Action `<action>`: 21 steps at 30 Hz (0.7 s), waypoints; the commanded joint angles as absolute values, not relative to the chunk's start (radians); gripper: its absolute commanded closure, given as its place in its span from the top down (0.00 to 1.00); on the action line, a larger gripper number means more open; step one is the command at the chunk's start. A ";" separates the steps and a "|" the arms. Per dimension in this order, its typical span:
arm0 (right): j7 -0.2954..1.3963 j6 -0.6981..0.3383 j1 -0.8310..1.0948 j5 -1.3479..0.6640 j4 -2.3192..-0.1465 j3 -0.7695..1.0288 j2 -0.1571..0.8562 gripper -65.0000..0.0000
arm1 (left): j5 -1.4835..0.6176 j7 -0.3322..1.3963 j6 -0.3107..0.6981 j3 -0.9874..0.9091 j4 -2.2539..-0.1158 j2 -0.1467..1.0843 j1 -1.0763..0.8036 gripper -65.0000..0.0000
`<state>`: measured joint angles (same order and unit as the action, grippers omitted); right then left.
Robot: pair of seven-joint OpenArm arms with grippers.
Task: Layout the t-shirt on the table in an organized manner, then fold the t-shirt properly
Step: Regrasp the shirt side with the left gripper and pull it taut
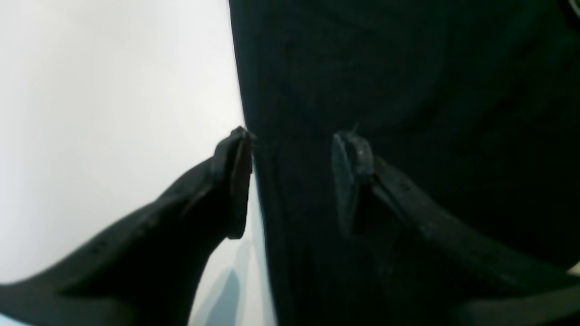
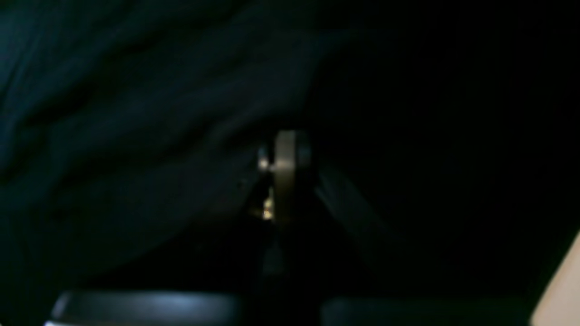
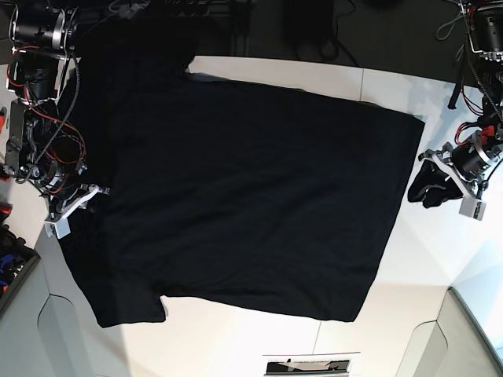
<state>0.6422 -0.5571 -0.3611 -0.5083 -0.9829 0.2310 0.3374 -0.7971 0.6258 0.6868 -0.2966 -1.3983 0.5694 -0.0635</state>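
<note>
The black t-shirt (image 3: 251,196) lies spread flat on the white table (image 3: 424,283), plain side up. My left gripper (image 3: 420,188) is at the shirt's right edge. In the left wrist view it (image 1: 292,181) stands open, one finger (image 1: 235,181) over the bare table (image 1: 113,113), the other over the cloth (image 1: 408,90), with the shirt's edge between them. My right gripper (image 3: 93,191) is at the shirt's left edge. In the right wrist view it (image 2: 285,181) is shut, with dark cloth (image 2: 113,113) all around. I cannot tell whether cloth is pinched in it.
One sleeve (image 3: 134,47) reaches past the table's far left edge. Dark floor with cables (image 3: 330,31) lies beyond the far edge. Grey panels (image 3: 471,338) sit at the near corners. A bin of coloured parts (image 3: 8,247) stands at the left, and a small printed card (image 3: 306,365) lies at the near edge.
</note>
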 commanded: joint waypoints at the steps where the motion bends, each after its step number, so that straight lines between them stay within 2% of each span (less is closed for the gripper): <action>1: 0.656 -0.561 -0.372 -0.534 -1.016 0.241 0.348 0.00 | -0.799 0.591 0.698 -0.304 -1.411 0.581 -0.039 0.49; 3: 0.686 -0.561 -0.352 -0.580 -1.066 0.249 0.348 0.00 | -0.743 0.579 0.698 -0.287 -1.410 0.558 -0.015 0.44; 6: 0.728 -0.561 -0.308 -0.633 -1.174 0.274 0.348 0.00 | -0.649 0.518 0.698 -0.225 -1.388 0.538 0.038 0.27; 9: 0.758 -0.561 -0.257 -0.640 -1.294 0.310 0.344 0.00 | -0.559 0.445 0.698 -0.133 -1.324 0.526 0.118 0.16; 13: 0.810 -0.561 -0.192 -0.639 -1.404 0.349 0.344 0.00 | -0.466 0.351 0.613 0.017 -1.156 0.521 0.260 0.01; 17: 0.804 -0.561 -0.130 -0.641 -1.425 0.374 0.343 0.00 | -0.390 0.338 0.587 0.118 -0.946 0.492 0.393 0.00; 21: 0.801 -0.561 -0.094 -0.653 -1.425 0.392 0.343 0.00 | -0.368 0.321 0.586 0.134 -0.773 0.468 0.458 0.00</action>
<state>0.8234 -0.5571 -0.0772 -0.6342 -1.4063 0.3832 0.3290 -0.3840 0.3054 0.5980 0.1379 -0.7643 0.4541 0.4377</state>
